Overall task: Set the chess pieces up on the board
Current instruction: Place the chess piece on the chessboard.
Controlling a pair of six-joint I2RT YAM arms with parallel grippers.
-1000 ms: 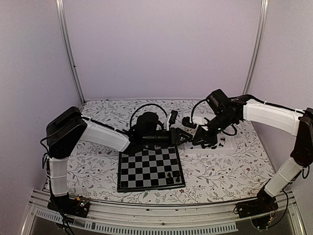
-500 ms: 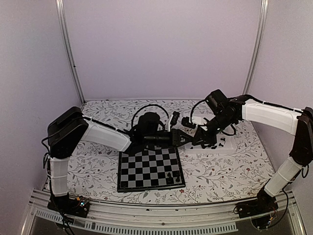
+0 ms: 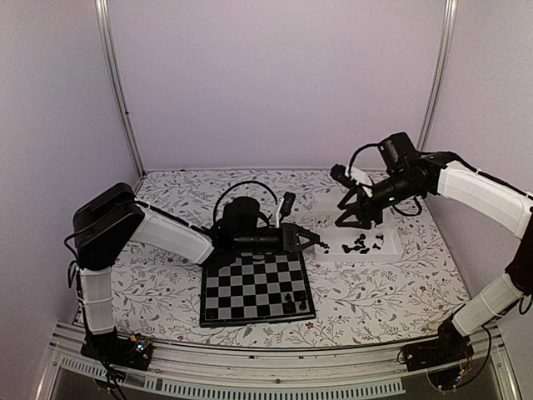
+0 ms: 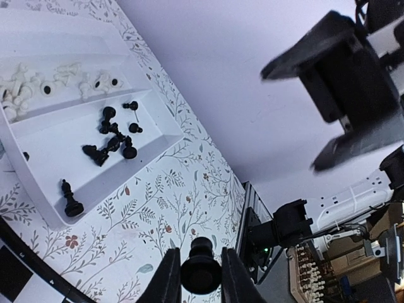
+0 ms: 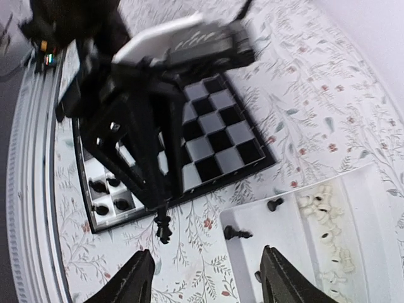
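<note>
Could lose the tiny black chess piece point(image 4: 201, 273) from the left gripper point(image 4: 199, 257)'s fingertip pinch short of the black-grey checked board point(image 3: 250, 292), right gripper point(image 5: 206, 257) gaping empty.

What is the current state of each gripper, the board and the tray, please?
Left gripper: shut on a black chess piece.
Right gripper: open, holding nothing.
Chessboard: mostly bare, a few placed pieces at one corner.
White tray: holds loose black pieces and white pieces in separate compartments.

board point(image 3: 250, 283): black and grey checks
tabletop point(image 3: 158, 287): white, leafy floral print
tray point(image 4: 50, 139): white
chess pieces point(image 4: 128, 151): black, some cream-white
</note>
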